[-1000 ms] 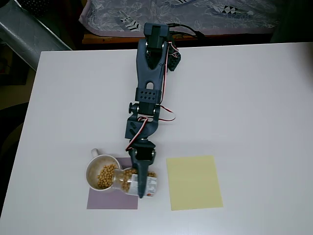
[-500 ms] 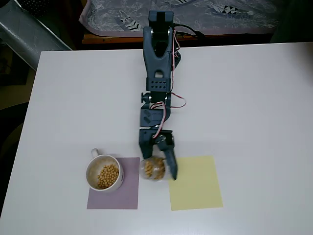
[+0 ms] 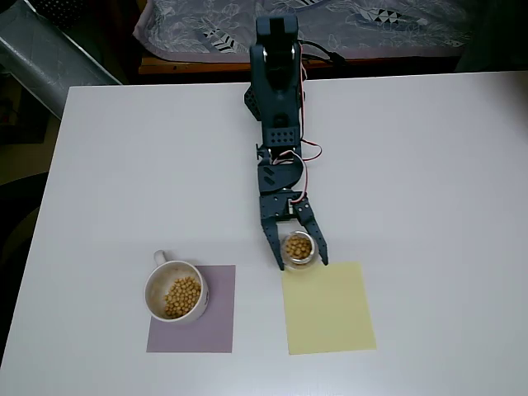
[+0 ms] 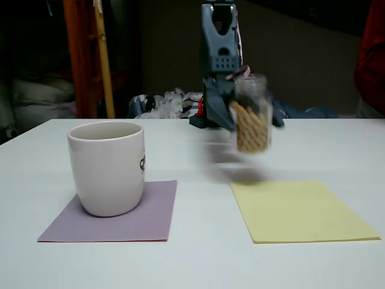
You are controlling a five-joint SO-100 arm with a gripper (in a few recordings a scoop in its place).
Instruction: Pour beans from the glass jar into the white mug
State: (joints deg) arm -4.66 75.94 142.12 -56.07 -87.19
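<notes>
Between the two fingers of the end effector [image 3: 299, 257], the glass jar [image 3: 298, 247] sits upright with its open mouth facing up, and the overhead view looks straight down onto the beans [image 3: 298, 246] left inside it. The end effector is clamped on the jar, one dark finger on each side of it. In the fixed view the jar [image 4: 251, 114] is blurred and hangs clear above the counter [image 4: 198, 259], a soft shadow beneath it, with the tan beans [image 4: 251, 129] filling its lower part; the end effector [image 4: 240, 117] behind it is too smeared to show its fingers clearly. Seen from overhead, the jar lies just off the top edge of the yellow sheet [image 3: 327, 307], near that sheet's left corner; in the fixed view the same yellow sheet [image 4: 301, 211] lies flat on the counter below and in front of the jar. To the left in both views, well apart from the jar, the white mug [image 3: 175, 290] stands upright on the purple sheet [image 3: 206, 330], at that sheet's left side, its small handle pointing toward the upper left in the overhead view. A heap of beans [image 3: 181, 297] lies in the bottom of the mug. The fixed view shows the mug [image 4: 107, 167] from the side, with a small dark mark on its wall, resting on the purple sheet [image 4: 153, 217]. The dark blue arm [image 3: 276, 99] stretches from the far edge of the white counter [image 3: 429, 165] down to the jar.
</notes>
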